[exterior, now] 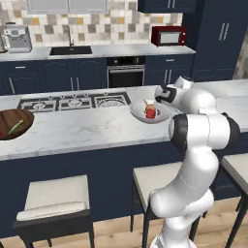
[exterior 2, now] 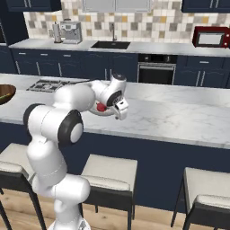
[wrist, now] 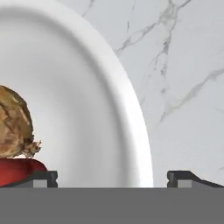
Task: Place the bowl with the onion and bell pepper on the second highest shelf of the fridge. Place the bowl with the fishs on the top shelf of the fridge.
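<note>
Both fingertips of my wide-open tool (wrist: 112, 177) straddle the white bowl (wrist: 87, 109)'s rim; I should descend squarely before pinching.

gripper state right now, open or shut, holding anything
Gripper: open, holding nothing; its jaws stand wide astride the rim of the white bowl with the onion and bell pepper.

Home kitchen: marble island (exterior: 87, 131) with hob (exterior: 72, 102), stools (exterior: 55, 196), sink (exterior: 70, 50), oven (exterior: 125, 72), red microwave (exterior: 169, 36), probably coffee machine (exterior: 17, 38).
</note>
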